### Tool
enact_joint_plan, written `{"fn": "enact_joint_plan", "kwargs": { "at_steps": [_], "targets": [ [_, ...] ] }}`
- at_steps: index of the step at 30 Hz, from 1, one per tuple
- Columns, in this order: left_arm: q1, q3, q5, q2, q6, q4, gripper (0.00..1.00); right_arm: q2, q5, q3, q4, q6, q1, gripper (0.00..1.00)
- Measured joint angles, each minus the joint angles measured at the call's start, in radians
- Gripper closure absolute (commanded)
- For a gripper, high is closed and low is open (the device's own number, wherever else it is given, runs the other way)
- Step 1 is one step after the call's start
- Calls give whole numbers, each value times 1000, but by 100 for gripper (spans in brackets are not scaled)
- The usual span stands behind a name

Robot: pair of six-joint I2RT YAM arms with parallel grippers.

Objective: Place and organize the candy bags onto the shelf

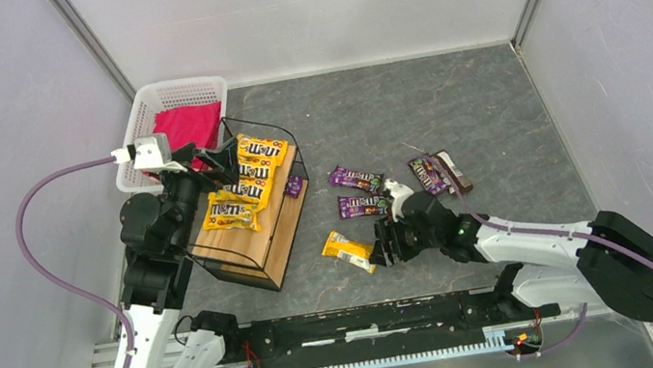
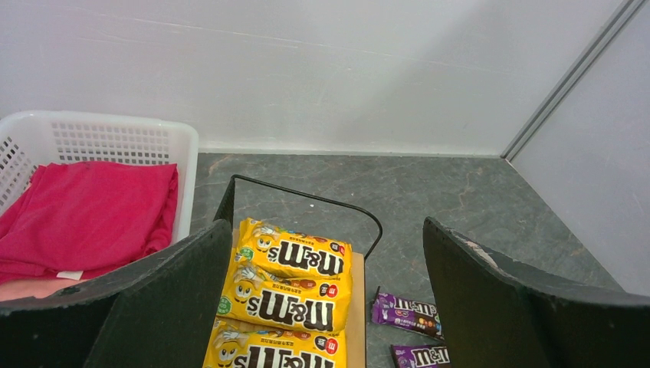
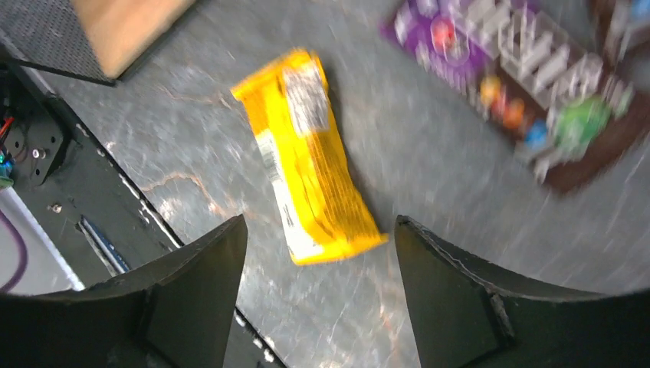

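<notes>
The shelf [image 1: 260, 253] stands left of centre, with several yellow candy bags [image 1: 246, 191] overlapping in a row on its top plank; they also show in the left wrist view [image 2: 287, 287]. My left gripper [image 1: 220, 161] is open and empty above the shelf's far end. One yellow bag [image 1: 348, 249] lies back-up on the floor; in the right wrist view [image 3: 310, 153] it sits just ahead of my open, empty right gripper [image 1: 381, 249]. Purple bags [image 1: 356, 178] [image 1: 362, 205] and brown ones [image 1: 438, 173] lie on the floor. A small purple bag [image 1: 294, 186] rests on the shelf's lower plank.
A white perforated basket [image 1: 133, 125] holding a pink cloth [image 1: 189, 126] stands behind the shelf on the left. The black rail [image 1: 372, 319] of the arm bases runs along the near edge. Grey walls close in three sides.
</notes>
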Motion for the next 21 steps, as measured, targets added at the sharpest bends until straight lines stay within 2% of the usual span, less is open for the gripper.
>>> {"fn": "enact_joint_plan", "kwargs": {
  "at_steps": [5,10,17,21],
  "targets": [
    [0,0,14,-3,0,0,0,96,-85,223,-32,-337,6,20],
    [0,0,14,-10,0,0,0,188,-248,283,9,-601,20,22],
    [0,0,21,-14,0,0,0,483,-479,515,-87,-889,-1,29],
    [0,0,21,-16,0,0,0,535,-518,557,-135,-938,-17,34]
  ]
}}
